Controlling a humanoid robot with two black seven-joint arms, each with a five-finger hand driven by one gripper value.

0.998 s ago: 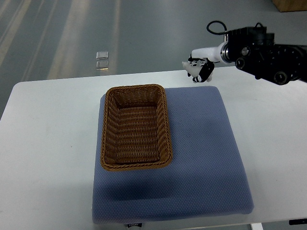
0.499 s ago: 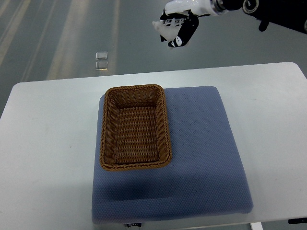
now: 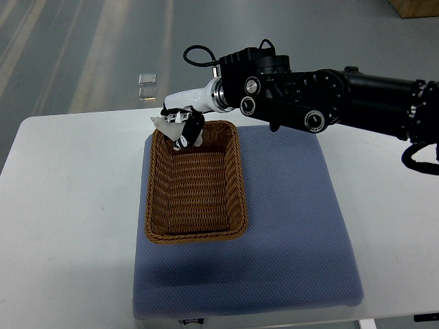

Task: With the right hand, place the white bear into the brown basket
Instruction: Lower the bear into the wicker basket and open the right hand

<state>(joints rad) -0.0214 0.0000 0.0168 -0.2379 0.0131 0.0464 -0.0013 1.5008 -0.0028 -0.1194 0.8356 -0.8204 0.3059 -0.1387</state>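
While clutching bear (image 3: 164,123), right hand (image 3: 182,127) — above basket (image 3: 195,181)

brown basket (image 3: 195,185) interior open from above, right hand (image 3: 182,125) over far rim, blue pad (image 3: 288,226) bare alongside

We see the right arm (image 3: 329,103) as a thick black limb built of rounded housings — several round silver-ringed caps and small screws dot its side. A boxy black block sits on top near the wrist, and a thin black cable (image 3: 199,55) loops out from it. A glossy white forearm sleeve (image 3: 195,101) joins the black wrist to the right hand (image 3: 182,127), whose fingers (image 3: 186,137) are white with black segments.
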